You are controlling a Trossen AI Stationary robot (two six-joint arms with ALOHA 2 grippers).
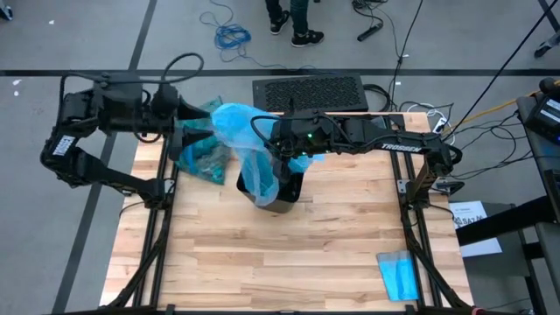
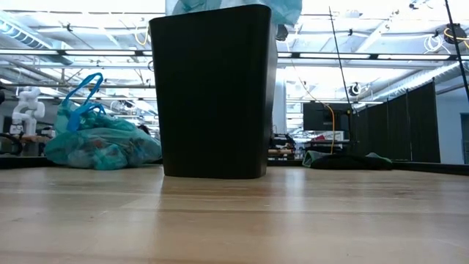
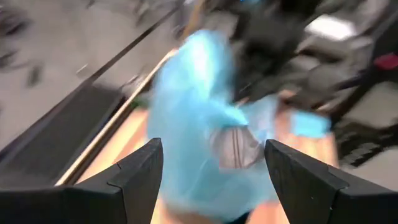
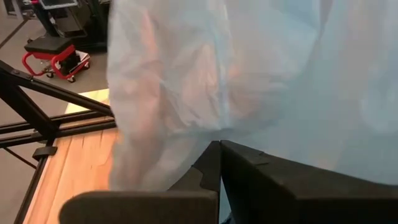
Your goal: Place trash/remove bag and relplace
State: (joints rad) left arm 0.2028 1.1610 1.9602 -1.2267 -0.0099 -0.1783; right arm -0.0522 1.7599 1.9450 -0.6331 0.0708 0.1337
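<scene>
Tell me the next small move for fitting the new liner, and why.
Probably lower the right gripper, jaws shut on the sky-blue bag, to feed the bag deeper into the black bin. The bag still billows above the rim, and the tied teal bag already sits on the table beside the bin. The left gripper hangs open near the blue bag.

We see a black bin standing upright near the middle of the table, toward its far edge. A folded blue cloth lies at the near right corner. Beyond the far edge, a dark mesh mat sits on the floor, with a person's shoes and a coiled blue cable farther off.
</scene>
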